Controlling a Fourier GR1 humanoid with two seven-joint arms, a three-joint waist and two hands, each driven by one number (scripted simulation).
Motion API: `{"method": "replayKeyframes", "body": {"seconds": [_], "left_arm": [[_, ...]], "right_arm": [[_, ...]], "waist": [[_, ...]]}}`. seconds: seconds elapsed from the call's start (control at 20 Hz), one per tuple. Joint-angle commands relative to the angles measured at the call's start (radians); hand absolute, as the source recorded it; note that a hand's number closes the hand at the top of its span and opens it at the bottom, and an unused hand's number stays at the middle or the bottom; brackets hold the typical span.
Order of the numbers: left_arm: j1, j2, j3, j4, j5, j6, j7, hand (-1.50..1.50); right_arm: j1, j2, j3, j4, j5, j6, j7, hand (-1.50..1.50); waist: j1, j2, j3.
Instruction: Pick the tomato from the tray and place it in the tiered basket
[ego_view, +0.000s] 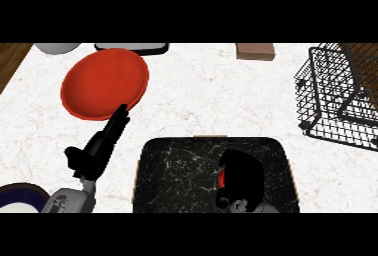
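Resting by the counter's (221, 100) left edge, the left hand (94, 150) lies straight-fingered, out of the way. On the front-edge tray (173, 165) the right hand (244, 175) curls round the tomato (220, 176), likely for lifting toward the right-edge tiered basket (332, 100).

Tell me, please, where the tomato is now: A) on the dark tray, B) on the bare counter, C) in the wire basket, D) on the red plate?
A: a red sliver of the tomato shows under the right hand, curled over it on the tray.
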Motion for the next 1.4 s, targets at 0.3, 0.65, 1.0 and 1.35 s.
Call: {"method": "replayKeyframes", "body": {"seconds": [0.3,0.65,1.0,1.35], "left_arm": [[0.017,-0.052,-0.001,-0.101,-0.049,0.035,0.089,0.0],[0.045,-0.005,0.059,-0.041,-0.014,0.02,0.01,0.0],[0.074,-0.001,0.068,-0.041,-0.01,0.022,0.005,0.0],[0.079,-0.006,0.058,-0.046,-0.011,0.015,0.002,0.0]], "right_arm": [[0.012,0.019,0.004,0.044,0.091,-0.085,0.013,1.5],[0.157,-0.56,-0.382,-0.043,-0.169,-0.031,-0.47,1.5],[0.147,-0.718,-0.712,0.029,-0.46,-0.1,-0.828,1.5],[0.111,-0.832,-1.023,0.153,-0.811,0.014,-1.215,1.5]], "waist": [[0.002,0.001,0.002],[-0.106,0.0,0.013],[-0.114,-0.011,0.016],[-0.095,-0.011,0.011]]}}
